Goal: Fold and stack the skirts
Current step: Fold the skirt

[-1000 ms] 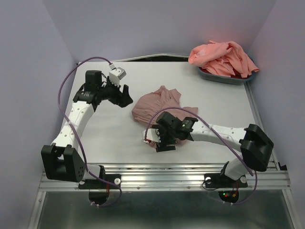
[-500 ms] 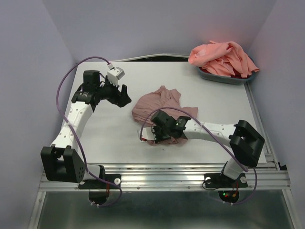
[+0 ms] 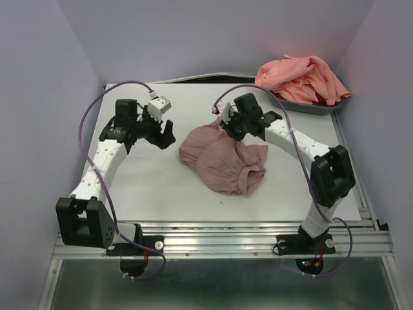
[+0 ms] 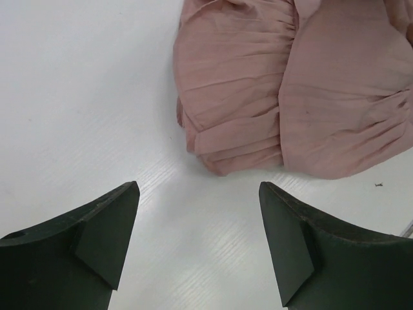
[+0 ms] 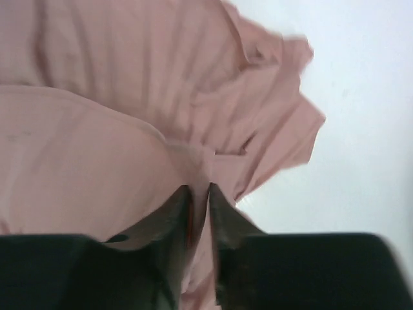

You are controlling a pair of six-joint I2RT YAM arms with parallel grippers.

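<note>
A dusty pink skirt (image 3: 222, 158) is lying bunched in the middle of a white bench (image 3: 148, 187), doubled over on itself so that two gathered lobes are sitting side by side. The right pincer (image 3: 230, 126) is reaching across to the skirt's far edge and is pinching a thin fold of the pink cloth, its two fingers nearly touching with only the fabric between them. The left pincer (image 4: 197, 194) is hovering over bare bench just to the left of the skirt, with its fingers spread wide and gripping nothing; its tips are pointing toward the skirt's nearest pleats without touching them. A coral skirt (image 3: 300, 77) is lying heaped in a grey tub (image 3: 310, 106) at the far right corner of the bench, spilling over the rim, well apart from both arms.
</note>
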